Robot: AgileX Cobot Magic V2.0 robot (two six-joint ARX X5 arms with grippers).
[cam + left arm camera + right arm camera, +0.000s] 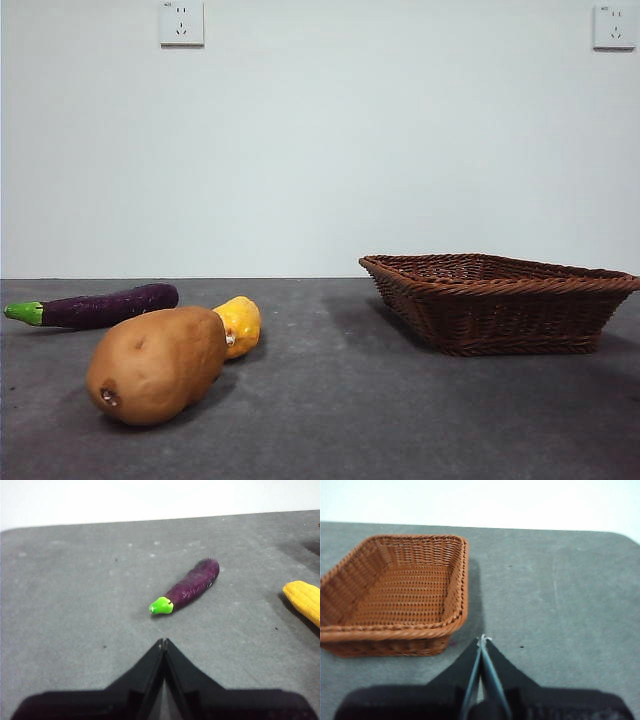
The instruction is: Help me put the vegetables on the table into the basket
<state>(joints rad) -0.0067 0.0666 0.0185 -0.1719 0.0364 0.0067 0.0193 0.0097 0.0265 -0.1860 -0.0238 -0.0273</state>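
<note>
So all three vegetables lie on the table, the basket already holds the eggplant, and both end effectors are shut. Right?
Not quite: the basket is empty, as the right wrist view shows. The eggplant lies on the table with the potato and the yellow vegetable. Both the left end effector and the right end effector are shut.

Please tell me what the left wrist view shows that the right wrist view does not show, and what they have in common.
Only the left wrist view shows the eggplant, lying on its side, and the end of the yellow vegetable at the picture's edge. It also shows the left gripper, jaws closed and empty.

Only the right wrist view shows the basket, empty inside, and the right gripper, jaws also closed and empty.

Both show the grey table and the pale wall behind it.
</note>
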